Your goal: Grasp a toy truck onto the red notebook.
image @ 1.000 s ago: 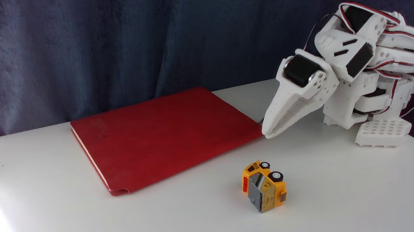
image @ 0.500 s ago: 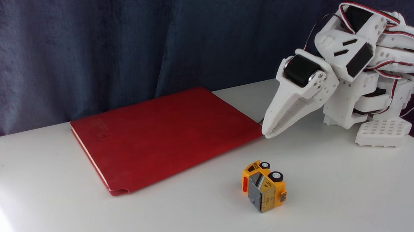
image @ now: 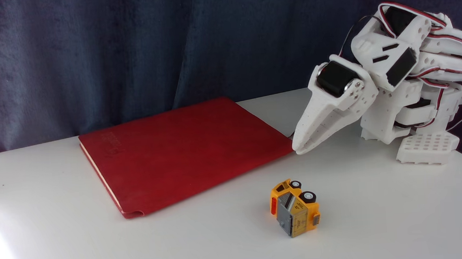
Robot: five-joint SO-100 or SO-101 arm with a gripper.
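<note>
The toy truck, small and yellow-orange with a grey panel, lies on its side on the white table, wheels facing the back right. The red notebook lies flat behind and to the left of it, its near right corner close to my fingertips. My white gripper points down and to the left, tips just above the table beside the notebook's right corner. Its fingers are together with nothing between them. The truck sits a short way in front of the tips, apart from them.
The arm's base stands at the right rear of the white table. A dark blue curtain hangs behind the table. Bright glare washes the table's front left corner.
</note>
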